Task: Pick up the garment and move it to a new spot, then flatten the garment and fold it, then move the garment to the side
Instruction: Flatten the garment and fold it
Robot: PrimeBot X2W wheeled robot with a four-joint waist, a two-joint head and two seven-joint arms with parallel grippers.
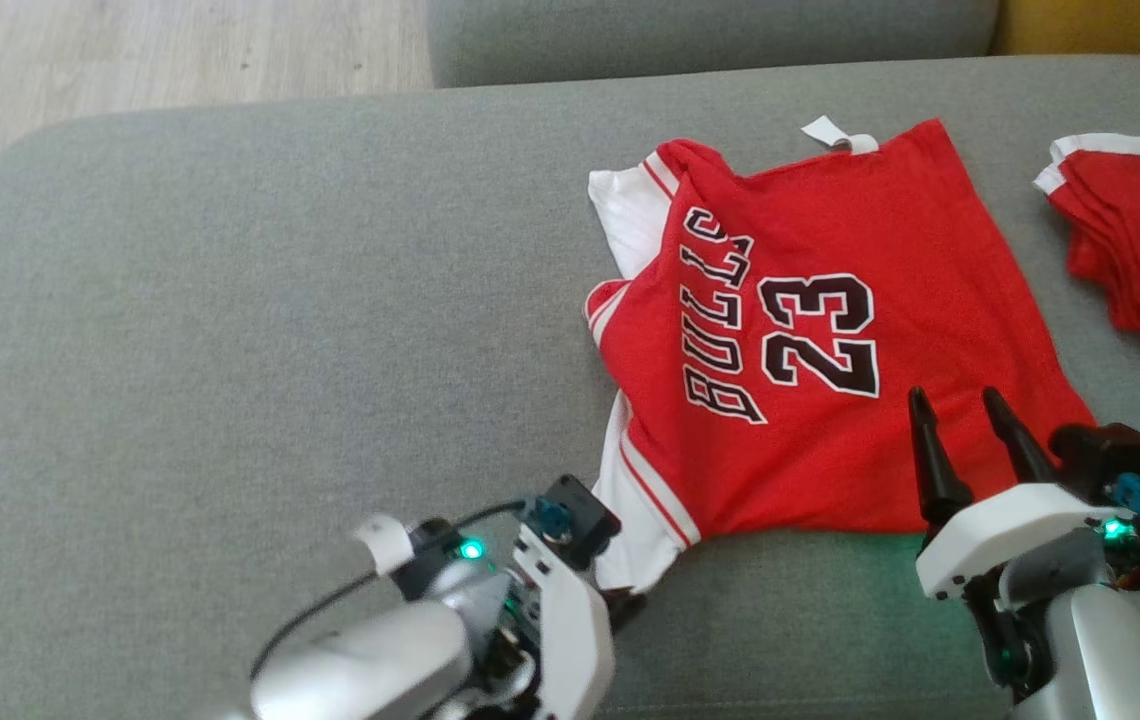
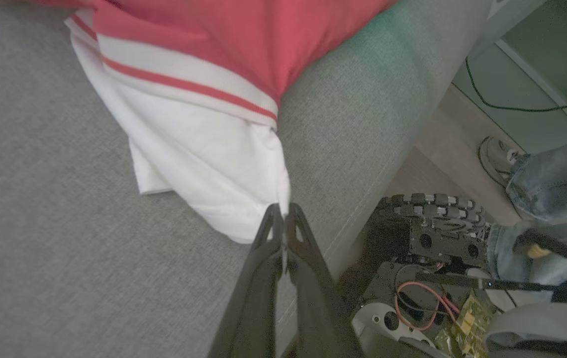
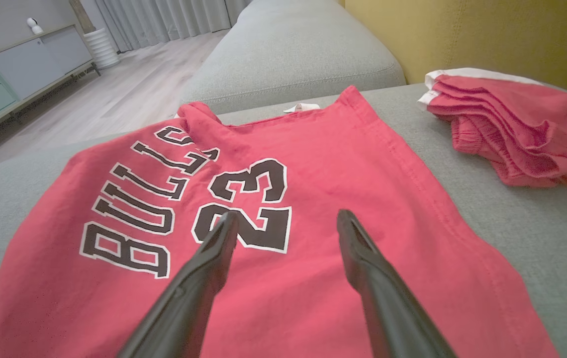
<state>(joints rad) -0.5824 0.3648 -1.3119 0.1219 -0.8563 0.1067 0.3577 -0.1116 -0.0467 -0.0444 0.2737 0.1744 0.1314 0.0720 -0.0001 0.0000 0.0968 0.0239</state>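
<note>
The garment (image 1: 830, 330) is a red jersey with white sleeves, printed "BULLS 23", and it lies mostly flat on the grey sofa seat (image 1: 230, 300). Its white sleeve corner (image 2: 204, 164) at the near left is drawn to a point between the fingertips of my left gripper (image 2: 282, 209), which is shut on that cloth. In the head view the left gripper (image 1: 623, 603) sits at the jersey's near left corner. My right gripper (image 1: 956, 398) hovers open over the garment's near right part. Its fingers (image 3: 287, 216) frame the red cloth (image 3: 313, 278) just below the number.
A second red and white garment (image 1: 1130, 240), folded, lies at the seat's far right (image 3: 512, 134). A back cushion (image 1: 710, 30) borders the far side. Past the seat's front edge, a person's jeans leg (image 2: 552, 184), a shoe (image 2: 497, 156) and my wheeled base (image 2: 427, 228) are near.
</note>
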